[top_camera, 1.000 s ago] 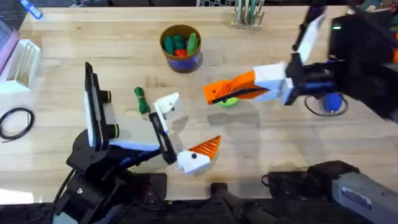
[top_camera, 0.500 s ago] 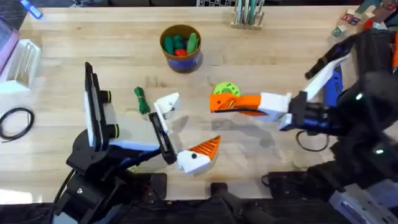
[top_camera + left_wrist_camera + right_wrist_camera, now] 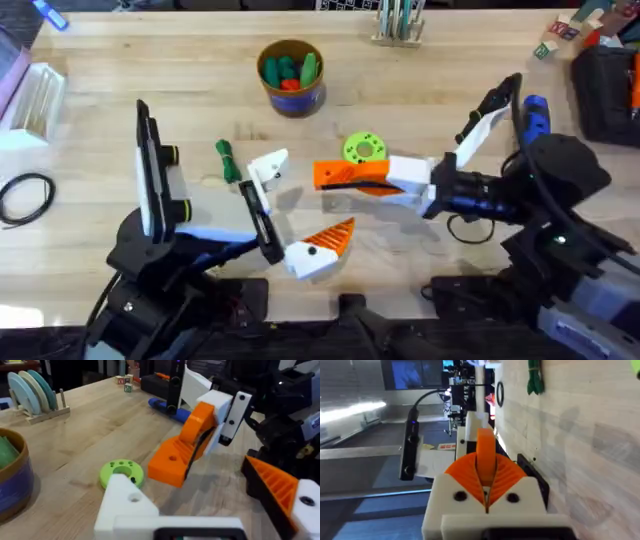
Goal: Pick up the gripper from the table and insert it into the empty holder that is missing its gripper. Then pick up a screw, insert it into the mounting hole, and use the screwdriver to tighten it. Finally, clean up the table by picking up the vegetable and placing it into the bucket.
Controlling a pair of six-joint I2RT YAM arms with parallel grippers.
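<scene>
As we look from left to right, the left gripper [image 3: 290, 212] lies low on the worktop [image 3: 120, 70] with its jaws wide apart, holding nothing. One side is the bare white holder [image 3: 268, 166], the other has an orange finger. Just beside the holder lies the vegetable [image 3: 227, 160], long way pointing up the worktop. The right gripper [image 3: 345, 175] has its jaws squeezed on the gripper [image 3: 181, 450], lying flat, pointing left toward the holder. The screwdriver [image 3: 534, 112] lies far right.

Overhead looks down at the table [image 3: 420, 60]; both wrist cameras skim it closely.
</scene>
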